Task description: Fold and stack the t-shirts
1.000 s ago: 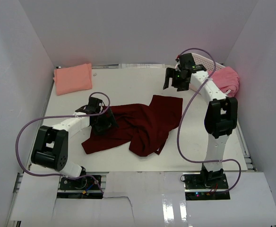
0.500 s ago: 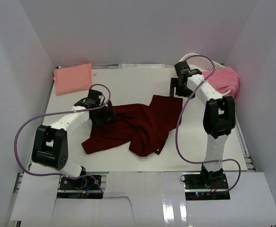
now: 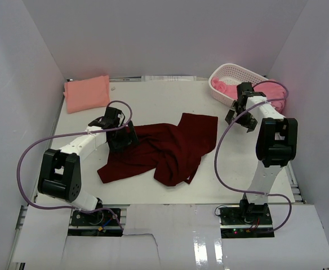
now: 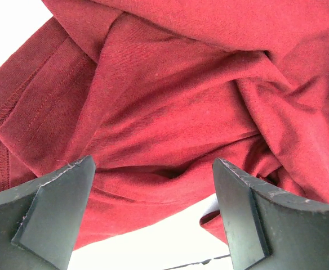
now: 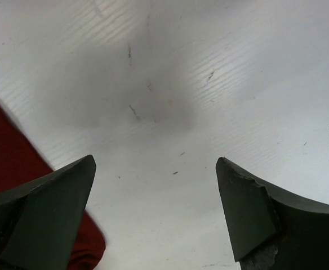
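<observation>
Dark maroon rumpled cloth t-shirt (image 3: 167, 147): lay spread and creased mid-table; stitched hem showed in left wrist view.
Salmon-peach folded cloth t-shirt (image 3: 87, 93): sat at far left corner of white table (image 3: 153, 101), well apart from maroon one.
Brighter pink cloth t-shirt (image 3: 225, 88): lay bunched in white plastic lattice basket (image 3: 238, 73), far right.
Left gripper (image 4: 153, 191): jaws spread wide, held nothing; hung close over maroon folds at shirt's left side, contact unclear.
Right gripper (image 5: 156, 191): jaws spread wide, held nothing; hung over bare table near maroon shirt's right corner.
Handling: judged light, limp, not slippery, not fragile; likely to bunch and drag.
Hold: best pinched at hem or shoulder corners, one claw per side.
Writing: none readable; no brand or label seen.
</observation>
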Action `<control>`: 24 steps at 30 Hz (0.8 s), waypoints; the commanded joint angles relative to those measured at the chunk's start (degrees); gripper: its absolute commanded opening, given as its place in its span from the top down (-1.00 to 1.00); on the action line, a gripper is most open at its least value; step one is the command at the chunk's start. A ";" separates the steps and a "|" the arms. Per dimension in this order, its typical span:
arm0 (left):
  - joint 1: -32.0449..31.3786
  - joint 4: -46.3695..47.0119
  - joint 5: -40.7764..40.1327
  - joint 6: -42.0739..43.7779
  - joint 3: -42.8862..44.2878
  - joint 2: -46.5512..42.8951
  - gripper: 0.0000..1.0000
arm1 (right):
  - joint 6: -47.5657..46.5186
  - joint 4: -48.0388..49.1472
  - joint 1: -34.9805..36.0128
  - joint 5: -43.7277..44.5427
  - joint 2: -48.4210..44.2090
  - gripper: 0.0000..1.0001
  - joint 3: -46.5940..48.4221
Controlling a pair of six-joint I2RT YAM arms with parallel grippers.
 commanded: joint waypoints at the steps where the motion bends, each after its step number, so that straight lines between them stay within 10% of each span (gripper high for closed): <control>1: -0.14 -0.30 -0.52 0.59 1.51 -2.25 -0.94 | 1.76 1.41 -1.90 2.08 -1.21 -0.87 1.62; 14: -0.14 -0.13 -0.34 1.02 1.07 -1.90 -0.94 | 3.16 1.41 -11.93 6.65 2.31 -0.94 4.08; 24: -0.14 -0.30 -0.52 1.64 1.43 -1.64 -0.94 | 4.48 -3.51 -12.19 5.42 15.04 -0.93 22.96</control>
